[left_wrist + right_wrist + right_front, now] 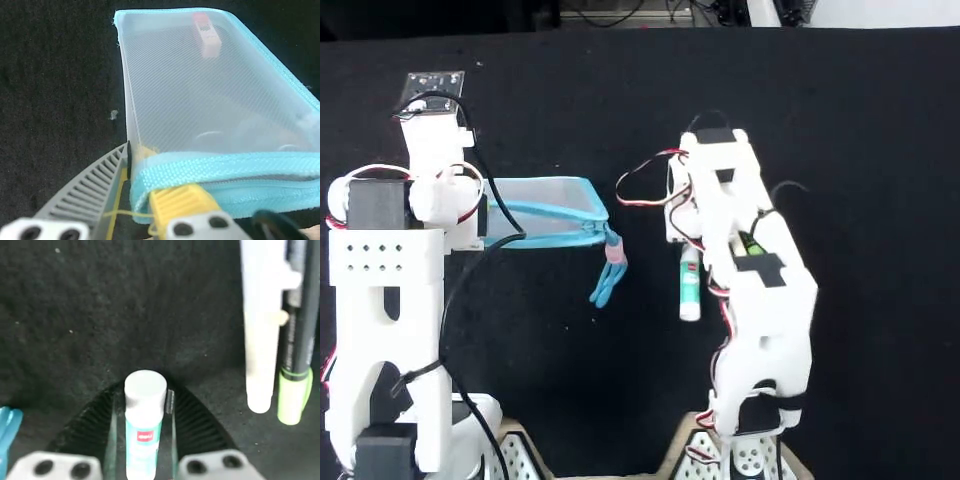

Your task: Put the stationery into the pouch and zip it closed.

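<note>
A translucent pouch with a light-blue zipper edge lies on the black table. Its pink-and-blue zipper tassel hangs off the end nearer the middle. My left gripper is shut on the pouch's corner by the zipper, at the opposite end. A small pink-and-white item shows through the mesh. My right gripper is shut on a white glue stick with a teal label, low over the table. In the high view the glue stick juts out from beside the right arm.
A white pen and a dark marker with a green cap lie side by side on the cloth beyond the glue stick. The blue tassel shows at the right wrist view's edge. Both arms' bases stand at the table's front edge.
</note>
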You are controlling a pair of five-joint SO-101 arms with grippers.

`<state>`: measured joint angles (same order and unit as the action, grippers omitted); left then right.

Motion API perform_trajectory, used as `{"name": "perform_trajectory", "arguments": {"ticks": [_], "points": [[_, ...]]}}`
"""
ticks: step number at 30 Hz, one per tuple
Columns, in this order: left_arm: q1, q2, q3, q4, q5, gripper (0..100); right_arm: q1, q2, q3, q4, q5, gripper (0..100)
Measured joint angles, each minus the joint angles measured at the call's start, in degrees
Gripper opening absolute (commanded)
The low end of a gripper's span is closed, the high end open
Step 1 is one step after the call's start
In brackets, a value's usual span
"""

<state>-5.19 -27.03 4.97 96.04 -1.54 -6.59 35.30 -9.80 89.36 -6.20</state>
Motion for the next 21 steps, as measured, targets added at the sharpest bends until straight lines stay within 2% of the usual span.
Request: {"name": "perform_trajectory", "arguments": {"ticks": [5,16,21], "points": [[0.00,0.00,0.00,0.00,0.00,3,-0.18,5.45,-6.95,4.57,2.02,16.0],[0.00,0.00,0.00,0.00,0.00,3,-0.35,8.35,-12.57,8.09,7.03,13.2],[0.00,0.00,0.00,0.00,0.00,3,0.00,1.14,-5.54,4.40,7.12,13.1]]}}
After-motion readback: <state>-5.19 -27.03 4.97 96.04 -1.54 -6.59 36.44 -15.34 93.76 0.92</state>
